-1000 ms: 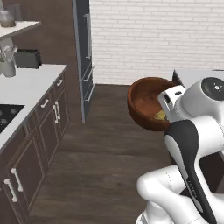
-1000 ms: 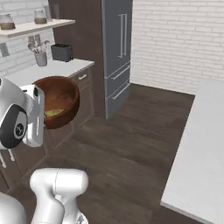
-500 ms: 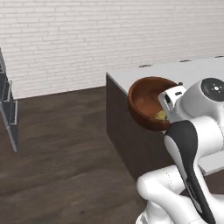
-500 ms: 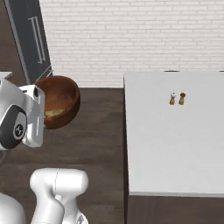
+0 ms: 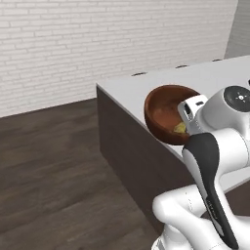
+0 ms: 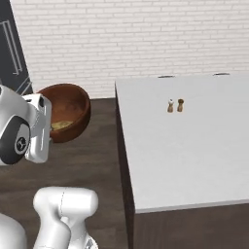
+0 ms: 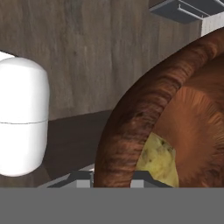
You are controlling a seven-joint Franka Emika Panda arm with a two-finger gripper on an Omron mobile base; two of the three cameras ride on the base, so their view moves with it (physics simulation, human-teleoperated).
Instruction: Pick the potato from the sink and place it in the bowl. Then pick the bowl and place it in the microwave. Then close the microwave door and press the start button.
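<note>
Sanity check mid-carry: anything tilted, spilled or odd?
Nothing spilled. The bowl is carried in the pincer tipped well onto its side, with the potato lying inside against its low wall. The salt and pepper shakers stand upright on the island counter.

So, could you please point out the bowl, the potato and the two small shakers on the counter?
bowl [image 6: 73, 104]: right base view, on its inner wall.
potato [image 5: 180, 128]: left base view, on its visible yellow surface inside the bowl.
shakers [image 6: 175, 105]: right base view, between the pair, on the left one's edge.

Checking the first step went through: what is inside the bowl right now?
The potato lies inside the bowl, low against its wall. The bowl's rim covers part of the potato, and the robot's hand hides part of the bowl's inside.
</note>
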